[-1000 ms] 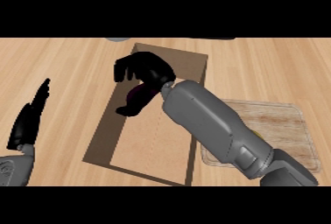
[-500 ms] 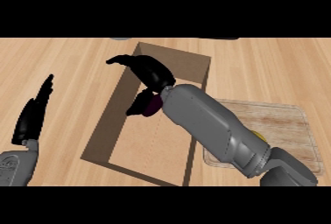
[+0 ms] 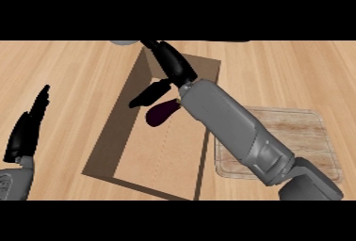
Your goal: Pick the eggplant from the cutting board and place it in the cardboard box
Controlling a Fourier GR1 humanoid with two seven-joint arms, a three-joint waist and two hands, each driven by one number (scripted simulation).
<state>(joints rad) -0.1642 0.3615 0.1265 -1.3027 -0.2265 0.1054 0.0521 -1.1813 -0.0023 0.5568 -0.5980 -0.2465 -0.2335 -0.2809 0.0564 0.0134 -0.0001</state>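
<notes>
Release step, by the look of it. Right hand [image 3: 173, 68] is over the far half of the cardboard box [image 3: 115, 134], fingers straight and pointing far, thumb splayed to the left, so it is open and not gripping anything. Eggplant [image 3: 161, 113] is inside the box outline, just near of the thumb and beside the wrist. Can't tell whether it touches the hand or lies on the box floor yet.

Next: confirm the eggplant is down on the floor, then lift the hand straight up before pulling back. The forearm crosses the box's right wall, so a low sideways pull could snag it.

Around:
- Cutting board [image 3: 295, 136] sits right of the box, nothing visible on it, left edge hidden under the forearm.
- Left hand [image 3: 28, 129] rests open at the left edge, well apart from the box.
- Grey object [image 3: 124, 42] is cut off at the far edge, unidentifiable.
</notes>
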